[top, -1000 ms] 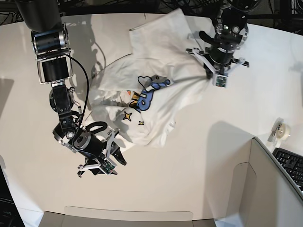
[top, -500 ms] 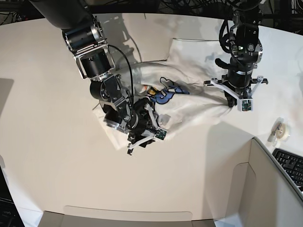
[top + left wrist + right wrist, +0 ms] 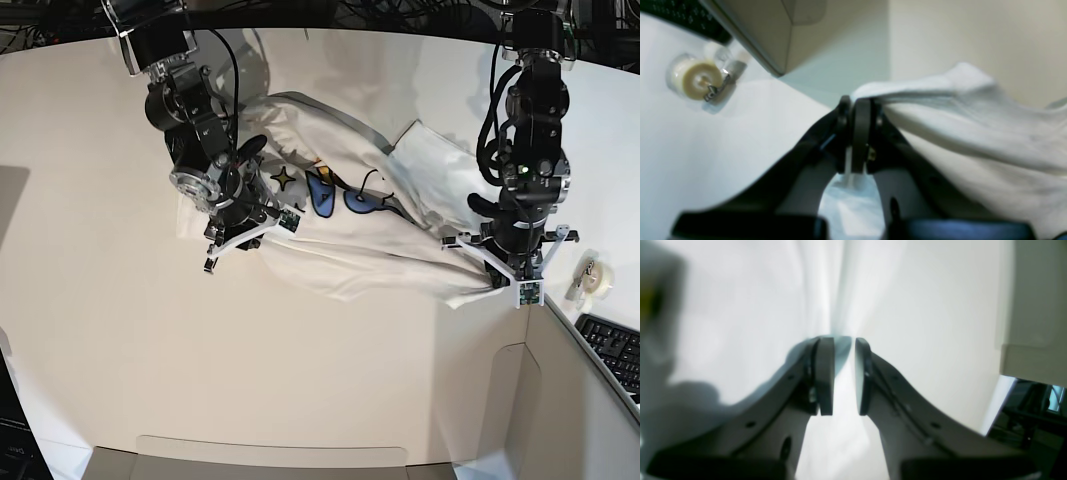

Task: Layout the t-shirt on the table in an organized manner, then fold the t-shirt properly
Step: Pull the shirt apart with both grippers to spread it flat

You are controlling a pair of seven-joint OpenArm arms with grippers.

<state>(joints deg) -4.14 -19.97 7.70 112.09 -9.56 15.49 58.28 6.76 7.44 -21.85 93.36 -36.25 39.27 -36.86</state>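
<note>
The white t-shirt lies stretched across the table, its blue and yellow print facing up. My left gripper is shut on the shirt's edge at the right end. In the left wrist view the jaws pinch a fold of the cloth. My right gripper is on the shirt's left part beside the print. In the right wrist view its pads stand close together with a ridge of white cloth running between them.
A tape dispenser sits on the table at the right; it also shows in the left wrist view. A grey partition panel and a black keyboard are at the front right, close to my left gripper.
My right gripper has swung from the front left up to the shirt's left part. My left gripper has moved toward the front right with the cloth. The shirt is now pulled out longer.
</note>
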